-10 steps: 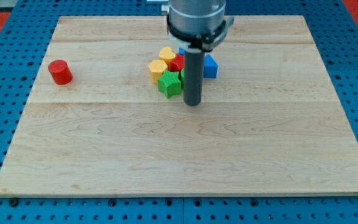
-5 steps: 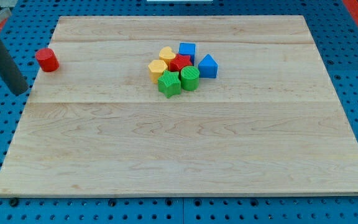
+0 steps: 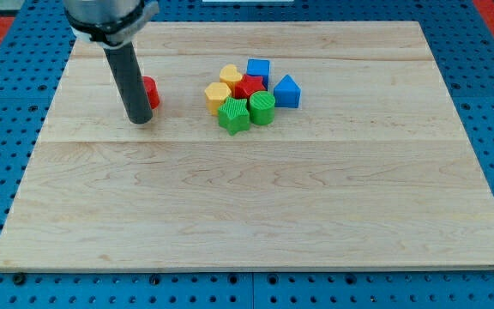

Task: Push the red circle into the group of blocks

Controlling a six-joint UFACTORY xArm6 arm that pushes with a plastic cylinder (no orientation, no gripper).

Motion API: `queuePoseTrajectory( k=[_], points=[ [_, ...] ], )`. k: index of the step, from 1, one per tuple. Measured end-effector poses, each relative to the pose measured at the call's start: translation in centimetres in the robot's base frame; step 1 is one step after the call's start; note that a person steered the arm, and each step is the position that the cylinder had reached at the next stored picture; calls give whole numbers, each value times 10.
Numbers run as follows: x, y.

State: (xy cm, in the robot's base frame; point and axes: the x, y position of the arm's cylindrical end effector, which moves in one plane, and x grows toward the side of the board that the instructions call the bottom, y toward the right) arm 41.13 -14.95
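Red circular wooden block (image 3: 150, 92) touches my bare, empty tip (image 3: 139, 121) rightward; push steadily right toward clustered coloured blocks (image 3: 249, 94).

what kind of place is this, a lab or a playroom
Most likely a robotics lab bench: a wooden board lies on a blue perforated table, and my tip pushes toy blocks like the red circle.

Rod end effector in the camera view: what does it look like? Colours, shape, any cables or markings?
A straight dark grey, near-black cylinder with a smooth matte surface, ending in my tip, which is flat. Its upper end fits into a wider round collar with a silvery metallic rim, cut off by the view's top. No cables, labels or markings show. There are no jaws.
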Motion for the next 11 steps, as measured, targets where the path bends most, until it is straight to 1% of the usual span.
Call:
queuePoseTrajectory(
  k=[1, 2, 3, 4, 5, 6, 7, 8, 10, 11],
  points=[
    [-2, -21],
    [-34, -29],
    [-56, -31],
    [-53, -4],
    [-51, 11],
    [-90, -15],
    [-86, 18],
    [-50, 64],
    [-44, 89],
    [-39, 56]
  ],
)
